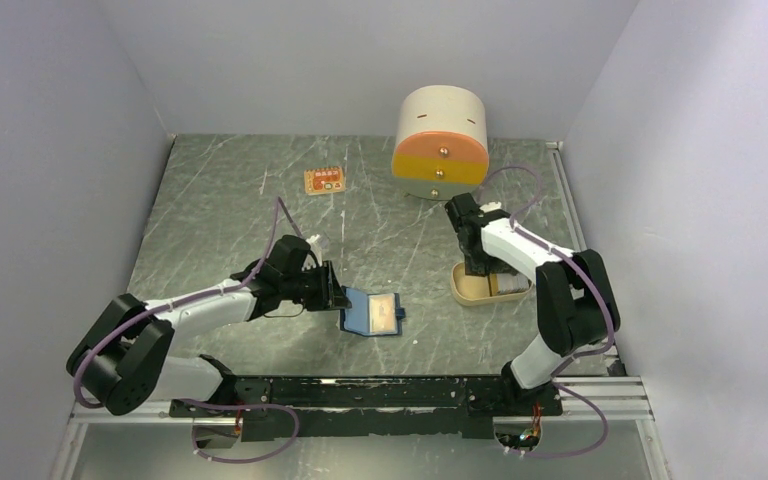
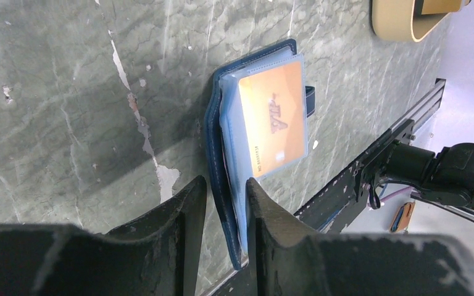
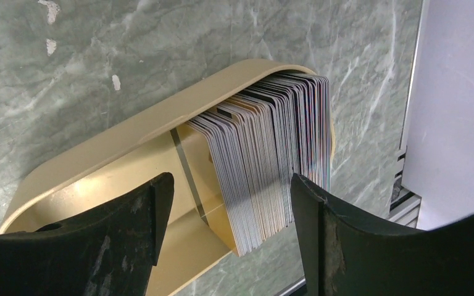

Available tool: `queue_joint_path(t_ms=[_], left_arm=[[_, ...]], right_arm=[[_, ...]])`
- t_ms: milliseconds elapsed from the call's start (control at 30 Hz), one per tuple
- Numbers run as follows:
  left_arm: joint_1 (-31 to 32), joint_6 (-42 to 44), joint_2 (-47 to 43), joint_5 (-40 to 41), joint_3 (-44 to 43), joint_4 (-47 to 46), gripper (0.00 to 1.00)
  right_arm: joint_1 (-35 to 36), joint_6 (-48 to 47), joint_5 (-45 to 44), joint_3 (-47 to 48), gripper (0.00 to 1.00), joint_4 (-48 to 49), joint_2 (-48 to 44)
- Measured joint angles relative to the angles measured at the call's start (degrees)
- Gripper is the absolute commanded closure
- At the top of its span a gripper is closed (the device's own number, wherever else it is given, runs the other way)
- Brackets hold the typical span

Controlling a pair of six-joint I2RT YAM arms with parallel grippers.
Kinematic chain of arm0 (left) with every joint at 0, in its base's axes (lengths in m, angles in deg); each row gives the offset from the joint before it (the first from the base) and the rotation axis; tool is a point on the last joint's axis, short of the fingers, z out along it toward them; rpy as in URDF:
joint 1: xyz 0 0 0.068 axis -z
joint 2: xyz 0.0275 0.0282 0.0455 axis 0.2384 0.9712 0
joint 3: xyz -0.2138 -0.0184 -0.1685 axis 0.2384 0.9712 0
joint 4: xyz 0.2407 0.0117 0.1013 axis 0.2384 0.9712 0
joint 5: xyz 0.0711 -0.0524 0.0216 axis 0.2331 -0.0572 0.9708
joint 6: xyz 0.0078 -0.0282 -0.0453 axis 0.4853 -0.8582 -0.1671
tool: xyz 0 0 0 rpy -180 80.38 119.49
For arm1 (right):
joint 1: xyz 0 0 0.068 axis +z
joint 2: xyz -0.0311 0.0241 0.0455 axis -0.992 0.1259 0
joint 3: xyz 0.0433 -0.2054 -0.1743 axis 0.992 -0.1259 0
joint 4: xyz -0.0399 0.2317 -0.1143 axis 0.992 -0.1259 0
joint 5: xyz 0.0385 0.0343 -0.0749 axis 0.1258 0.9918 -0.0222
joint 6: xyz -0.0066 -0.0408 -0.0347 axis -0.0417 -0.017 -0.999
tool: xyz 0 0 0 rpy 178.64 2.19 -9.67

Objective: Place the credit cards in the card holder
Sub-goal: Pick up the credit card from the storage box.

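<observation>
On desk (image 1: pixel 220 220), far edge: cream-and-orange round drawer unit (image 1: pixel 440 140). Right of centre: tan tray (image 1: pixel 465 290), right gripper (image 3: pixel 228 185) above it, jaws wide open, straddling fanned stack of credit cards (image 3: pixel 271 160) standing on edge at one end of tray. Near centre: card holder (image 1: pixel 371 313) lying open, left gripper (image 2: pixel 225 185) part open around its navy edge. One orange card (image 2: pixel 271 120) already in clear sleeve, snap tab (image 2: pixel 309 102) poking out beside it. Far left: small orange tag (image 1: pixel 325 181), well apart from everything else.
</observation>
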Motion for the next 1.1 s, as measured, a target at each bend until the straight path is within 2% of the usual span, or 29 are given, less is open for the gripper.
queue_joint_path(t_ms=[300, 1100], left_arm=[[0.0, -0.02, -0.98, 0.0, 0.04, 0.0, 0.65], [0.0, -0.46, -1.86, 0.0, 0.63, -0.04, 0.66]], right_arm=[[-0.42, -1.73, -0.96, 0.92, 0.4, -0.13, 1.81], [-0.96, -2.99, -1.51, 2.01, 0.52, -1.42, -1.09]])
